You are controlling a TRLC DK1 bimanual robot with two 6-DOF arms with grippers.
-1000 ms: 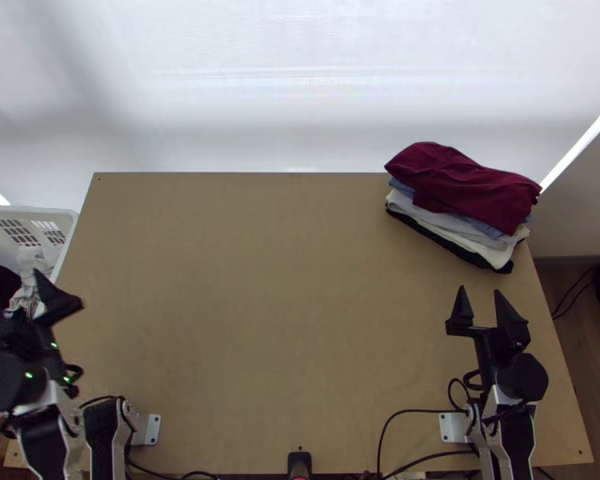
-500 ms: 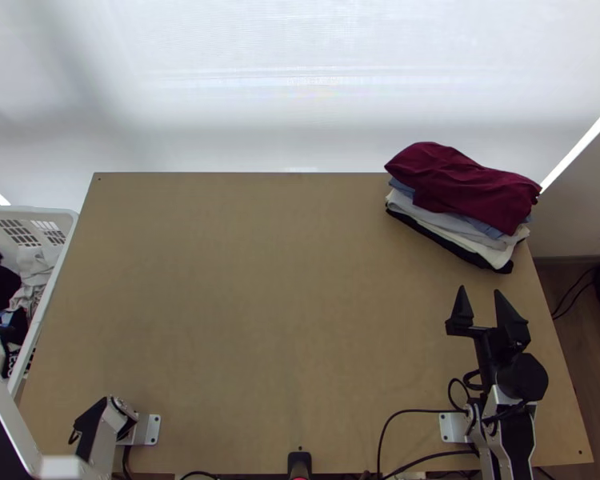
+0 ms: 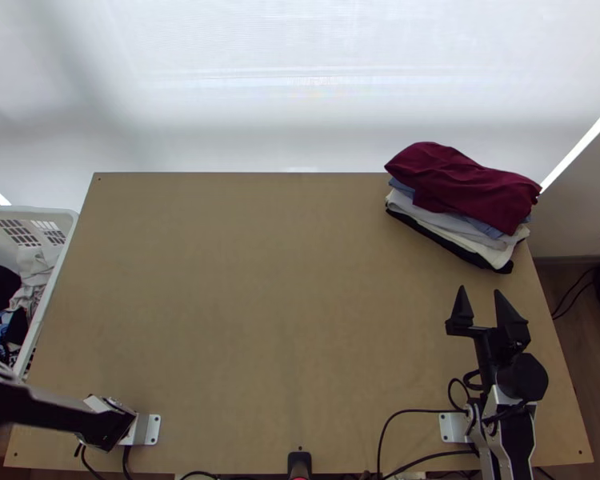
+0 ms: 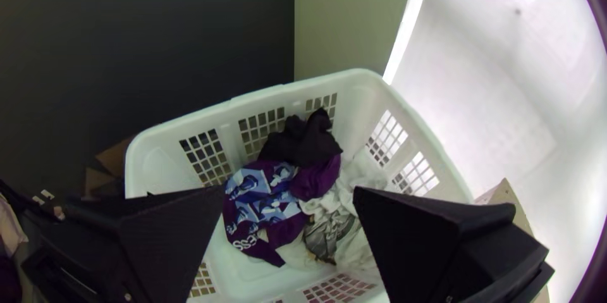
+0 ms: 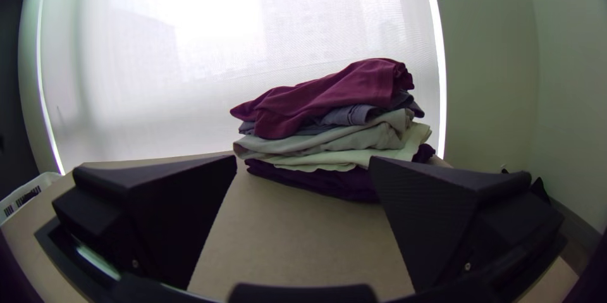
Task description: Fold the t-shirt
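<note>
From the top view, I see my left arm (image 3: 52,412) at the lower left, low across the table's corner; its wrist view puts the left gripper (image 4: 291,188) over the white basket (image 4: 253,97), fingers spread wide, nothing between them. That view shows me the clothes inside: a purple-and-blue patterned garment (image 4: 262,192) lying bunched beside a black garment (image 4: 303,142), with pale clothes (image 4: 360,179) next to them. I can't tell which piece is the t-shirt, in the basket or on the table (image 3: 260,320). The top view shows my right gripper (image 3: 480,290) over the table's right side, near the folded stack (image 3: 468,184), its fingers wide apart and holding nothing. Its wrist view gives me the stack's layers side-on: maroon on top, then grey-blue, grey, cream, and a bottom layer (image 5: 329,179) that reads deep purple there but black from above.
</note>
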